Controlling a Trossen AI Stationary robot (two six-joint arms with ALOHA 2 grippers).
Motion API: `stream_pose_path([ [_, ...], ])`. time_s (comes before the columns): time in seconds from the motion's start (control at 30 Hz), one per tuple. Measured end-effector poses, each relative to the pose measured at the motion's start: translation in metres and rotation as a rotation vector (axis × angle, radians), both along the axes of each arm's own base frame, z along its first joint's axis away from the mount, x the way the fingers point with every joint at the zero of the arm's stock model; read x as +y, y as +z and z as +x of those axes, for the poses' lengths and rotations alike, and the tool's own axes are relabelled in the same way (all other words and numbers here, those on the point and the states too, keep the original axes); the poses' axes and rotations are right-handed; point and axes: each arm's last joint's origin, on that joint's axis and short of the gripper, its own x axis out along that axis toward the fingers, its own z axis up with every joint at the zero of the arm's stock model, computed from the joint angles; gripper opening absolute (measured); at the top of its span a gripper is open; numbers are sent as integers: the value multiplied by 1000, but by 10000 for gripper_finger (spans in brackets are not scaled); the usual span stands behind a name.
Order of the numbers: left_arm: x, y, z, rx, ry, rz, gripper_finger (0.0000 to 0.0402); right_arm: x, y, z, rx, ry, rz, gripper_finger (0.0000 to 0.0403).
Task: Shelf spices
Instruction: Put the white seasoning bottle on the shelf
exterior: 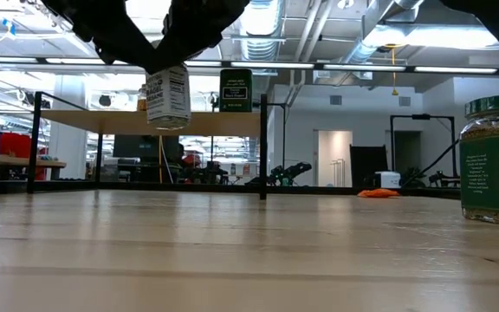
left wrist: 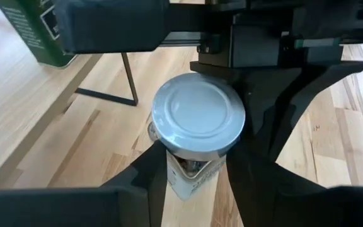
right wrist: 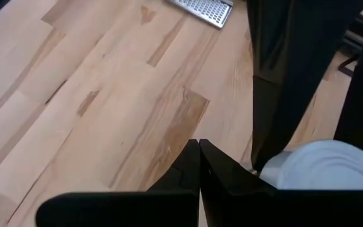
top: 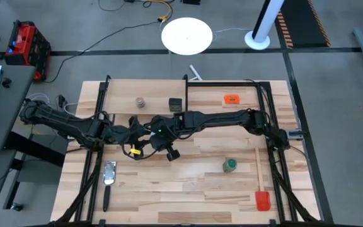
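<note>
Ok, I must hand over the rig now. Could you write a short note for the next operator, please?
Left gripper: closed around the clear jar with white lid, which hangs above mid-table.
Right gripper: shut, empty, right beside that jar.
On the shelf: the brownish jar and the dark green tin.
On the table, right side: the green-lidded jar, upright.
Done: two of four shelved.
Left: place the clear jar, then fetch the green-lidded one.

Orange tag (top: 231, 98), red-headed spatula (top: 261, 189), metal grater (top: 109, 173), white round disc (top: 187, 35)
</note>
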Motion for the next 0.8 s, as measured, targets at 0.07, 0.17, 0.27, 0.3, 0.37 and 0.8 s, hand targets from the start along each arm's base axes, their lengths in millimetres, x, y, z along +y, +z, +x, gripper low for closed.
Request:
stream_pose_path([
  [0.07,0,0,0,-4,17,-6,130,0,0,0,1,-2,-2,4],
  [0.17,0,0,0,-13,33,-28,130,-1,0,0,5,-7,1,4],
  [0.27,1,0,0,-19,47,-45,130,-1,0,0,7,-7,1,4],
  [0.3,1,0,0,-21,52,-50,130,-1,0,0,7,-7,1,4],
  [0.37,1,1,0,-30,68,-59,130,-1,0,0,8,-8,1,4],
  [0.8,1,0,0,-26,93,-74,131,-3,-1,0,4,-11,1,4],
])
